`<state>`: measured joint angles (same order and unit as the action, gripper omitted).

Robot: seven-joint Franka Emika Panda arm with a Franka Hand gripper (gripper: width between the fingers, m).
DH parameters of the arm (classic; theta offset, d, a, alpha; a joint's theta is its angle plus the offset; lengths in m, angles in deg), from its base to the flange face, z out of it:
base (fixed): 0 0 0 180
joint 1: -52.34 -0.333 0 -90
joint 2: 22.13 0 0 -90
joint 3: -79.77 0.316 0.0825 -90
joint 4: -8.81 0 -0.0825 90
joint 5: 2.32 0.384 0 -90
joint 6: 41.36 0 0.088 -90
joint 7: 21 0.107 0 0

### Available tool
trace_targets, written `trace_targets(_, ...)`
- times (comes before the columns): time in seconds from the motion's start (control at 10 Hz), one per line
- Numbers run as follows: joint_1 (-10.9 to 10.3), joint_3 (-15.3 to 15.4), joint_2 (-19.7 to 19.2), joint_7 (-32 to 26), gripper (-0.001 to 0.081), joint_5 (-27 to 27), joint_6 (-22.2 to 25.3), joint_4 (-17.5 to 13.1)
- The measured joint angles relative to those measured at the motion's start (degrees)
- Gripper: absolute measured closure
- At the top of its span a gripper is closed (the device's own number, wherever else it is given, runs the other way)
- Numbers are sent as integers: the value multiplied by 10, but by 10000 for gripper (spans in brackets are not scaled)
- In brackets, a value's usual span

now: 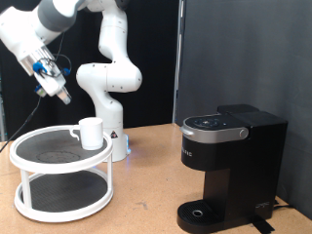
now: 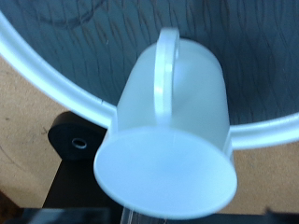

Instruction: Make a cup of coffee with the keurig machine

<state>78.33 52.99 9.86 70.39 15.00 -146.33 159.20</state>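
My gripper (image 1: 60,97) hovers above cup (image 1: 91,133) on rack (image 1: 29,153) edge; finger state I cannot tell. Risk: bad approach knocks cup off, far from keurig machine (image 1: 229,166).

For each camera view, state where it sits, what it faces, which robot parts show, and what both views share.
Exterior view: off the arm, facing the table; shows the white arm, its pincer, boxy black coffee machine.
Wrist view: on the hand, close on the mug; no fingers visible.
Shared: small white ceramic mug on the white two-tier round rack.

White two-tier round rack (image 1: 60,185), dark mesh shelves, on wooden table (image 1: 146,185); black backdrop (image 1: 234,49).
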Motion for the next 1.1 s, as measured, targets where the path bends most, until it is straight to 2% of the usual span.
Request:
trace_targets(0.1,0,0,-8,-8,505,0,-24,15)
trace_targets(0.2,0,0,-17,-17,505,0,-46,30)
trace_targets(0.3,0,0,-27,-27,258,0,-62,42)
trace_targets(0.4,0,0,-35,-38,258,2,-75,51)
trace_targets(0.5,0,0,-41,-50,137,7,-85,59)
trace_targets(0.6,0,0,-44,-57,86,11,-91,64)
trace_targets(1.1,-3,0,-53,-66,72,27,-111,76)
